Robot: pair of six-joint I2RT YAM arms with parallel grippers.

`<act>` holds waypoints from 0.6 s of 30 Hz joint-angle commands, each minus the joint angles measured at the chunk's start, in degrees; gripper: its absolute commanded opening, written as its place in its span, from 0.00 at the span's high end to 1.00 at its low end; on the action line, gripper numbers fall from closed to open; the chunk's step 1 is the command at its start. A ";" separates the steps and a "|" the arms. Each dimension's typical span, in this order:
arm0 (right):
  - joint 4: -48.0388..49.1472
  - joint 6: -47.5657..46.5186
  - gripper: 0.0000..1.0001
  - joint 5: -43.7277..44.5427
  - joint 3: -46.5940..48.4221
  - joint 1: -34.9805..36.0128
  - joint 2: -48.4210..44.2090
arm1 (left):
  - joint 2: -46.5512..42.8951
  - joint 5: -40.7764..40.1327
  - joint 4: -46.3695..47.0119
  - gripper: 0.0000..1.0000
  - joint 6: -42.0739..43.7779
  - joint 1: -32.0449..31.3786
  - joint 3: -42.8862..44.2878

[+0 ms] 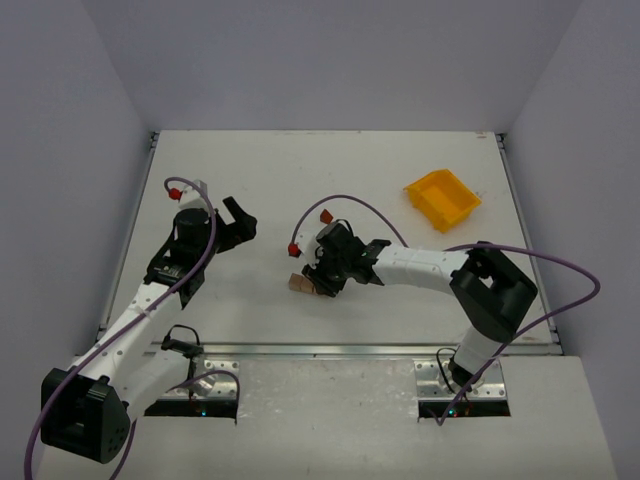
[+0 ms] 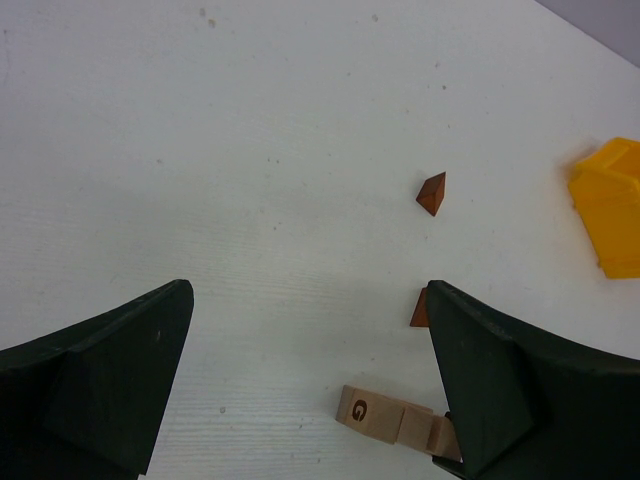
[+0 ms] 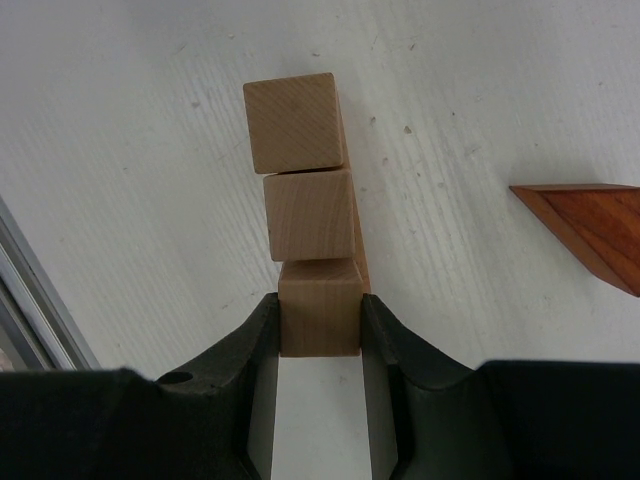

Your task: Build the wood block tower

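Right hand (image 3: 320,335) grips nearest pale tan wooden cube (image 3: 318,300), left hand (image 2: 308,295) gapes empty; next, probably: lift, stack, avoiding 3 o'clock reddish-brown wooden wedge (image 3: 590,225).

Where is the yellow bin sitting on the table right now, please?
In the top view the yellow bin sits toward the far right of the table, beyond the right gripper, which is shut on a tan block nearer the middle.
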 commanded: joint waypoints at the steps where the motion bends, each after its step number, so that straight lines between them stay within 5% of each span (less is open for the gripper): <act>1: 0.90 -0.80 0.75 1.11 2.64 0.36 0.20 | -0.21 0.40 1.93 0.00 0.12 -0.06 1.38; 18: 1.30 -1.57 0.71 0.68 2.83 0.52 0.84 | -0.49 0.31 1.93 0.00 0.12 -0.06 1.45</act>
